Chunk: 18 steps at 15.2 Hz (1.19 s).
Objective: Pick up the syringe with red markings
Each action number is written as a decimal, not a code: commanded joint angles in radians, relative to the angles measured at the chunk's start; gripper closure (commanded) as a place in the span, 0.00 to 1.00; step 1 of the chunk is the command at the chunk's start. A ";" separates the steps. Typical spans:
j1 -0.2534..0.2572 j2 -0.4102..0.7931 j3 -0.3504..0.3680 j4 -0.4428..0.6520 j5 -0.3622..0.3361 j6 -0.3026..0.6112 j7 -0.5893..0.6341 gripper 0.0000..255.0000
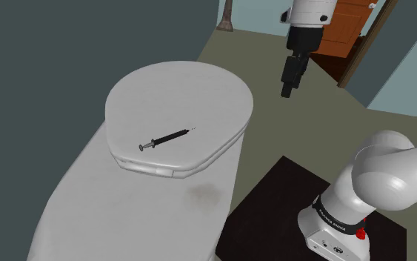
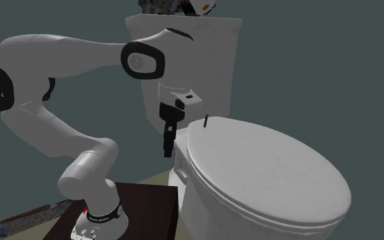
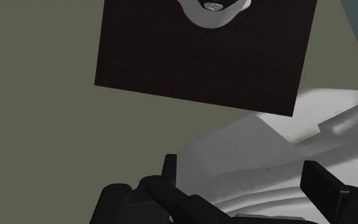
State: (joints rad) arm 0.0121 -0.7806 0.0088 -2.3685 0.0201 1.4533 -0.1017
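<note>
Nearest us in the shoulder view sits the dark stand (image 1: pixel 273 196), with the white arm (image 1: pixel 392 174) rising from it (the wrist view looks back down on that same box). Beside it lies the pale top of the toilet tank (image 1: pixel 118 215).

A little further out comes the closed toilet lid (image 1: pixel 199 93), and on it the syringe (image 1: pixel 166 139). It lies flat near the middle of the lid, plunger end toward the shoulder view's left and needle toward the right. It is drawn dark, and we cannot make out any red markings on it. In the second exterior view it is a small dark sliver (image 2: pixel 204 121) at the lid's tank end.

Further again, the gripper (image 1: pixel 287 90) hangs over the olive floor (image 1: pixel 266 52), off the lid's edge toward the shoulder view's right and well apart from the syringe. In the wrist view its two black fingers (image 3: pixel 327 188) stand apart with nothing clasped between them, the toilet's pale body beneath. Beyond it stands an orange-brown door (image 1: pixel 344 30).

We judge the task barely begun. The jaws are ready, but nothing is grasped. What is left is swinging over the lid, lining up across the thin barrel, coming down, closing and lifting.
</note>
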 commanded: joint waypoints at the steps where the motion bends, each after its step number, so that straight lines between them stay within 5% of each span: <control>1: 0.000 0.000 0.000 0.000 0.000 0.000 0.000 0.00; 18: 0.301 0.375 0.092 0.192 0.046 0.339 -0.523 0.00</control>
State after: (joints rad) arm 0.2974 -0.4196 0.0957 -2.1826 0.0641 1.7741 -0.5879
